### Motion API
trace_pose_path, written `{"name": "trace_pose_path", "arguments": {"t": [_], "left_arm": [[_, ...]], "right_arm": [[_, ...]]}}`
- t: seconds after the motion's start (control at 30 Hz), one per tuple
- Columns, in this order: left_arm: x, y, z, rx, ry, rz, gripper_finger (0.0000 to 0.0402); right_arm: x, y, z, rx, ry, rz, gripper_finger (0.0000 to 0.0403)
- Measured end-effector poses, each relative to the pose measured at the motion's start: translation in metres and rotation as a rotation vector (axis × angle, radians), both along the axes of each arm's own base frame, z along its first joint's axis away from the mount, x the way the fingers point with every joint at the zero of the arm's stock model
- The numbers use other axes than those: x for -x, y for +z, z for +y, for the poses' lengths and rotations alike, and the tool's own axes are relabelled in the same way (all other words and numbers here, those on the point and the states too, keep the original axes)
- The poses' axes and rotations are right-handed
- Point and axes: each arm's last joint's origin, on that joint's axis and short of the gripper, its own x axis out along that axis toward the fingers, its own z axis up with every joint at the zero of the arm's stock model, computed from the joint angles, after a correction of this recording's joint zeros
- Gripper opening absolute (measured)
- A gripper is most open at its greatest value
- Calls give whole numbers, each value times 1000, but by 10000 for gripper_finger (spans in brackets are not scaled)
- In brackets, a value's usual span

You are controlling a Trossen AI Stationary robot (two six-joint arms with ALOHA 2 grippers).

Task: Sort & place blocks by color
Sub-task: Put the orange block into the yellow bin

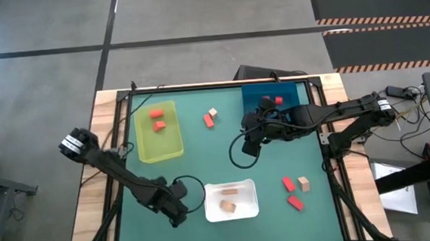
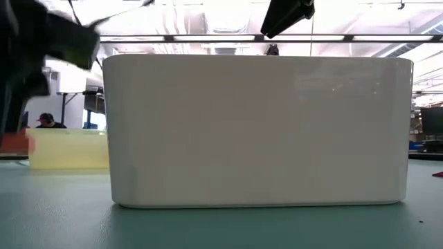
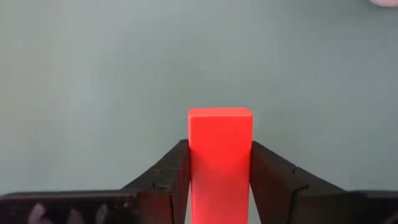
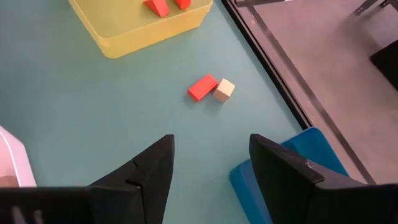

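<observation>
My left gripper [image 1: 177, 213] stands over the mat just left of the white tray [image 1: 252, 208], near the table's front edge. It is shut on an orange-red block [image 3: 220, 149]. My right gripper [image 4: 211, 168] hangs open and holds nothing, high above the mat in front of the blue tray [image 1: 293, 92]. The yellow-green tray [image 1: 173, 149] holds two orange-red blocks [image 1: 156, 113]. Two tan blocks [image 1: 228, 204] lie in the white tray. A red block [image 1: 278, 99] lies in the blue tray. My left gripper pinches the orange-red block by its two opposite long sides [image 3: 191, 168], one finger on each. The fingers point down from above. The block's free end [image 3: 220, 113] sticks out past the fingertips. In the left wrist view the block [image 2: 14, 142] looks raised off the mat.
A red block [image 1: 209, 121] and a tan block [image 1: 213, 112] lie together on the mat between the yellow-green and blue trays. Two red blocks [image 1: 288, 183] and a tan one [image 1: 303, 183] lie right of the white tray. Bare green mat lies in the middle.
</observation>
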Motion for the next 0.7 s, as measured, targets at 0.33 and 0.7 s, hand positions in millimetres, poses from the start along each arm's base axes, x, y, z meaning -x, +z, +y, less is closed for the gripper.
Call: {"name": "trace_pose_path", "arguments": {"t": [0.33,0.7], "left_arm": [[20,78,48,76,-111,-190,118],[34,137,118,-109,-284,-190,120]], "right_arm": [[0,0,0,-29,-35,-21,201],[0,0,0,-62,-76,-46,201]]}}
